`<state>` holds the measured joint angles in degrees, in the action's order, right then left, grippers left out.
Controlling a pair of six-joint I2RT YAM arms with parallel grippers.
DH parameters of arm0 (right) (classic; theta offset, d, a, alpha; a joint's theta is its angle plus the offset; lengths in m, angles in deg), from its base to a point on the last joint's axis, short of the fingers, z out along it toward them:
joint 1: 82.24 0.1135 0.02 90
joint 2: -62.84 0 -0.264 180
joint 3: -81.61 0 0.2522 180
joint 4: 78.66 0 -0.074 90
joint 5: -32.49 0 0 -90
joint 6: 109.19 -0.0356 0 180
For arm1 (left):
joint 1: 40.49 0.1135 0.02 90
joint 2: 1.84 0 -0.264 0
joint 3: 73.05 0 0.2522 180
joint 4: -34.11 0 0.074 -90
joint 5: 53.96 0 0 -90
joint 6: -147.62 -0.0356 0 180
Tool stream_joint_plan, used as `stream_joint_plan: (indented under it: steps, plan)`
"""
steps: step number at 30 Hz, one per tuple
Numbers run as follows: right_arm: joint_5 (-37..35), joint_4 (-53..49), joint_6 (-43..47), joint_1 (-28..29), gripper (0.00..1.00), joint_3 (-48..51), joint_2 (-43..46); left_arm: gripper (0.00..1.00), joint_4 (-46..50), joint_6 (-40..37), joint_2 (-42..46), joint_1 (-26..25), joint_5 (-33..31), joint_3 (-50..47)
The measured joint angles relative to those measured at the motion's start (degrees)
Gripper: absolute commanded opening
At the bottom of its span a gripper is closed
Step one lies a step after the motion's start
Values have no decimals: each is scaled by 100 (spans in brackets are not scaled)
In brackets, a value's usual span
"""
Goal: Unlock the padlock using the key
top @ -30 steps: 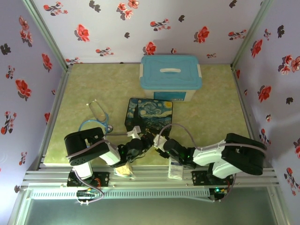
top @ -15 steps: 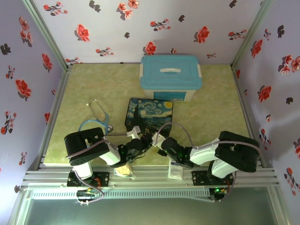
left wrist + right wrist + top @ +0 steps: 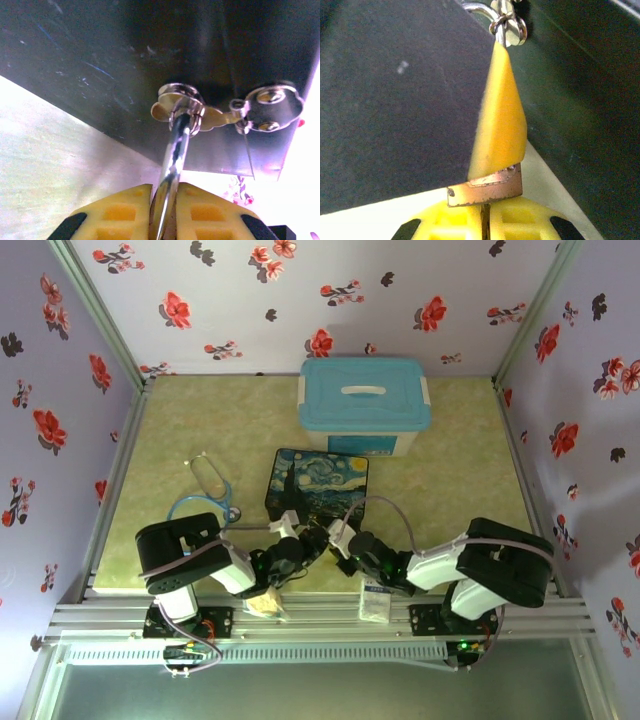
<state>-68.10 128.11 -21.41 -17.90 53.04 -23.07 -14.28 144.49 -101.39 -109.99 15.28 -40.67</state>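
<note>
Left end effector (image 3: 164, 200) of mine is clamped on the padlock (image 3: 172, 150) by its silver shackle. Straight ahead of the tips, the shackle threads the hasp (image 3: 182, 105) on the dark box (image 3: 100, 60). Right end effector (image 3: 485, 215) is pinched closed — the brass body (image 3: 485, 189) sits right at its tips.

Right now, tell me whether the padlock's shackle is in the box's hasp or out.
In. The left wrist view shows the padlock shackle running from the left claw up through the hasp ring on the dark box.
</note>
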Motion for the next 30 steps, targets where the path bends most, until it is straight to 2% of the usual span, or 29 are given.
stream_joint_plan:
  steps: [4, 7, 9, 12, 14, 15, 16, 22, 30]
  plan:
    - [334, 214, -151, 4, 3, -7, -103, 33, 605, -111, 267, -4, 70, 98]
    - [411, 343, -256, 4, 3, -7, -177, 34, 1167, -264, 516, -4, 98, 264]
    - [444, 426, -319, 4, 4, -7, -210, 32, 1462, -328, 621, -2, 105, 332]
    - [463, 514, -407, 4, 6, -11, -269, 20, 1700, -376, 656, 0, 116, 358]
    - [481, 551, -448, 4, 12, -11, -306, 15, 1799, -369, 656, 2, 131, 358]
    - [483, 555, -474, 4, 19, -11, -315, 13, 1812, -372, 656, 2, 133, 358]
    - [487, 557, -501, 4, 27, -11, -315, 12, 1812, -378, 656, 13, 133, 358]
    - [457, 671, -730, -2, 50, 61, -175, 10, 2286, -476, 909, 96, 181, 358]
    - [472, 656, -1250, -385, 52, 192, 332, 11, 3182, -802, 1325, 396, 343, 374]
